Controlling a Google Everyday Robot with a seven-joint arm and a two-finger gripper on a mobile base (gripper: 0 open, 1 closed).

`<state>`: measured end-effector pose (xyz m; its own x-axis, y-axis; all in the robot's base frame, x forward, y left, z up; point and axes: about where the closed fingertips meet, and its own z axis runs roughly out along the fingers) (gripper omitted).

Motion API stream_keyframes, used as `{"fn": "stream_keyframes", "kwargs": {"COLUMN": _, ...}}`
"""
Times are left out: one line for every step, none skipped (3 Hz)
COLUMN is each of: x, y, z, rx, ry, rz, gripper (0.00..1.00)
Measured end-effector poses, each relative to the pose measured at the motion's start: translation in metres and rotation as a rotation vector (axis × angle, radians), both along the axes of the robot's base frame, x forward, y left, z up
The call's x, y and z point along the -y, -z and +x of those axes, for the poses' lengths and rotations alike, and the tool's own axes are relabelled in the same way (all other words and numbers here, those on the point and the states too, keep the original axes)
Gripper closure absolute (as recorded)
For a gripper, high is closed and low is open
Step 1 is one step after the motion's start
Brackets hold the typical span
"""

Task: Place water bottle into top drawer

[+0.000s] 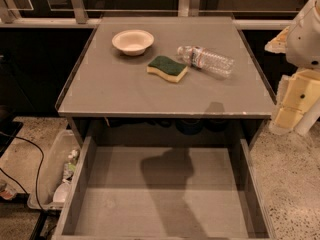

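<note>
The gripper (pixel 296 101) sits at the right edge of the frame, a cluster of cream-yellow parts below the arm's white rounded housing (pixel 307 31), beside the table's right rim and off its surface; whether it is apart or together cannot be told from here, and it holds nothing that shows. To its left and slightly higher in the frame lies the water bottle (pixel 206 60), on its side on the grey table top (pixel 115 91), in the upper right part of that surface. Its long axis runs from upper left to lower right, white cap toward the upper left and base pointing roughly at the gripper, so a grasp would likely have to come across the body, square to that slant. Just beside the cap end, apparently not touching it, is a green-and-yellow sponge (pixel 168 68), and further toward the upper left a pale bowl (pixel 133 41). The top drawer (pixel 75 194) stands pulled out across the bottom of the frame, holding nothing but a shadow. A clear bin (pixel 47 176) stands on the floor at lower left.
</note>
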<state>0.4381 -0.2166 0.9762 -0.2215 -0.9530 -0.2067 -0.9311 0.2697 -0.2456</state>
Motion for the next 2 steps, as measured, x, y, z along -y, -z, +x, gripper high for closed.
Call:
{"fn": "stream_keyframes", "kwargs": {"x": 0.0000, "y": -0.0004, "z": 0.0000, "rx": 0.002, "ry": 0.000, "rz": 0.001, "gripper": 0.00}}
{"fn": "stream_keyframes", "kwargs": {"x": -0.0034, "y": 0.0000, "z": 0.0061, "rx": 0.029, "ry": -0.016, "rz": 0.016, "gripper": 0.00}}
